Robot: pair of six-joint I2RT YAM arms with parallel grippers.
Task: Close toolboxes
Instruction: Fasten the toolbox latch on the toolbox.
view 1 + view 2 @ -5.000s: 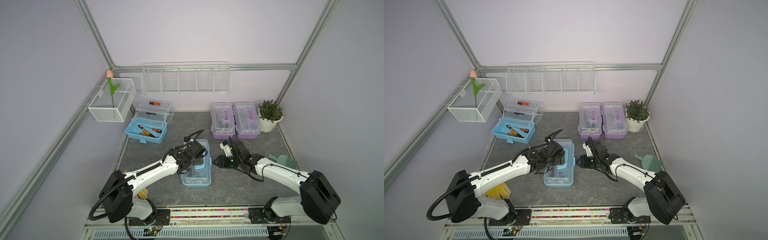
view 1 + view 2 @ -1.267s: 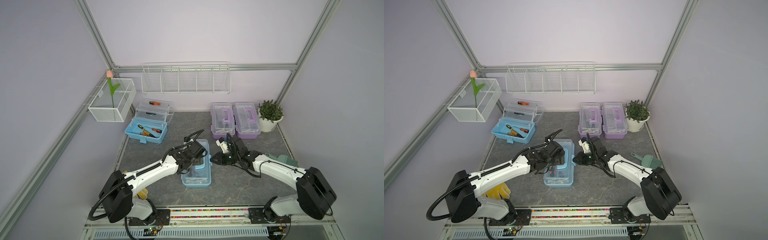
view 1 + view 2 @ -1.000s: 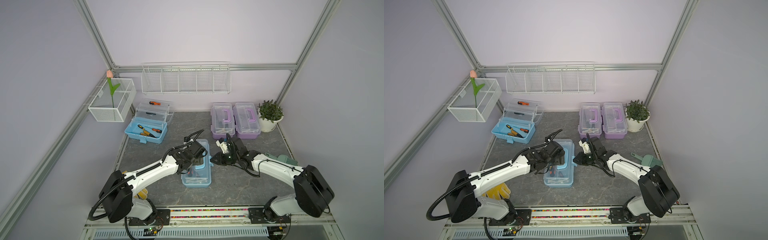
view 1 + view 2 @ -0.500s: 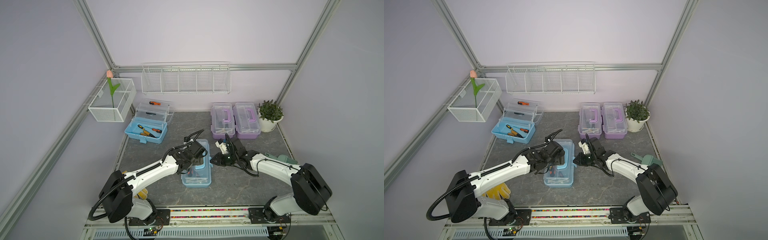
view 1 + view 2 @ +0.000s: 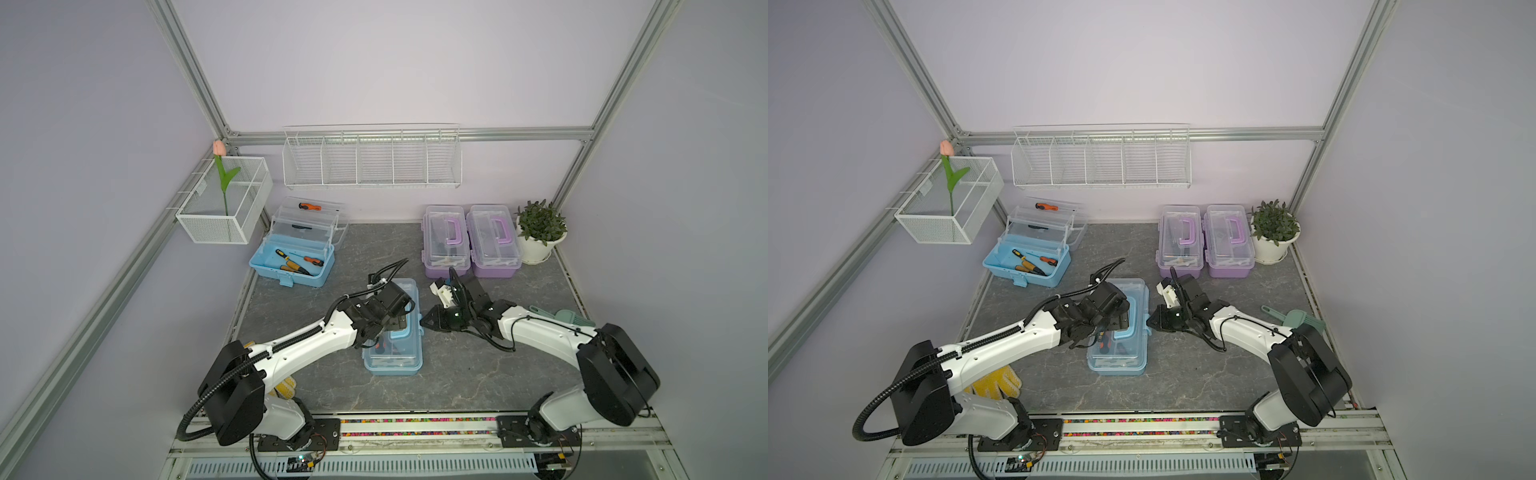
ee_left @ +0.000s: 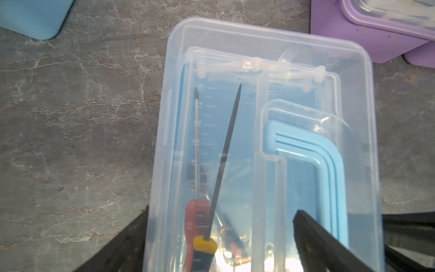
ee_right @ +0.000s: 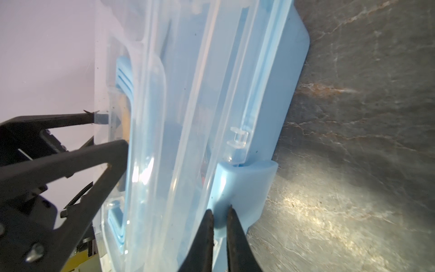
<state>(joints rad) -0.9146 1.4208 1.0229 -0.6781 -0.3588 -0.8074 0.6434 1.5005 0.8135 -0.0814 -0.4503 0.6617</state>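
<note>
Right claw [image 7: 220, 212] has moved only slightly closer to the near blue box [image 5: 394, 362] since 5 seconds back, and its jaws have drawn almost together. The tips now touch the box's blue latch [image 7: 244, 186] on the side facing the right arm, though I cannot tell whether they pinch its edge. Left claw [image 6: 221, 209] has not shifted: it is spread wide over the same box, 1 finger [image 6: 313, 240] on the clear lid [image 6: 211, 35] by the flat blue handle [image 6: 329, 176], the other beside the box's outer edge. Through the lid show a red-handled screwdriver [image 6: 197, 219] and a thin black file [image 6: 226, 150] with a yellow collar. Both forearms reach low toward this box from opposite sides. At the back left the second blue box [image 5: 270, 273] stands open, its tray raised with 1 orange tool [image 5: 309, 206] on it and several screwdrivers [image 5: 295, 266] in its base. A purple box [image 5: 440, 253] and its twin [image 5: 496, 257] sit shut side by side at the back right, beside a plant [image 5: 540, 226].
</note>
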